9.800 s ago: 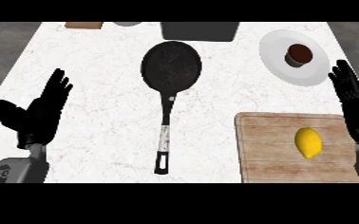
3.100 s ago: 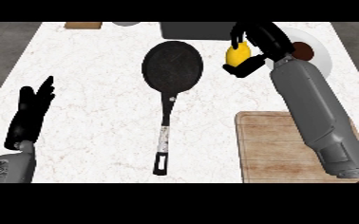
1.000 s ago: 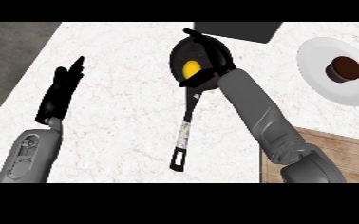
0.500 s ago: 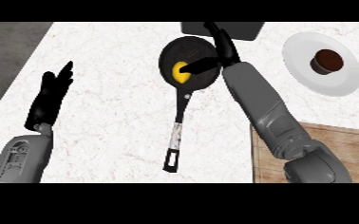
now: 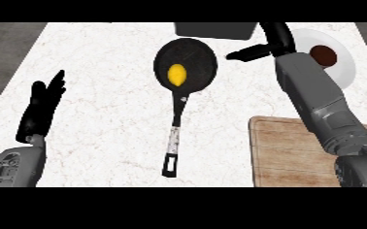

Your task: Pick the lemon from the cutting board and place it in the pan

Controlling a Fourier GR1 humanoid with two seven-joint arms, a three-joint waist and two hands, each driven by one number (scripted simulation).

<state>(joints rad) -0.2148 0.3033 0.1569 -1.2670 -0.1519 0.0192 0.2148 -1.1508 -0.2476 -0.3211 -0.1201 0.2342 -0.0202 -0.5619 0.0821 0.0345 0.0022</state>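
The lemon [image 5: 177,74], light, firm and likely to roll, lay in the pan [image 5: 203,58]; the right hand [image 5: 267,42] was open and held nothing, so no new hold seemed needed.

Single head view, steeply down onto counter [image 5: 108,77]; forearms enter from lower edge.

Both forearms are smooth grey casings with rounded, segmented shells. The right forearm [image 5: 319,102] is long and tapering; the left forearm [image 5: 18,167] bears faint darker markings, perhaps lettering. Each ends in a matte black hand: left hand [image 5: 41,109], right hand [image 5: 276,41].
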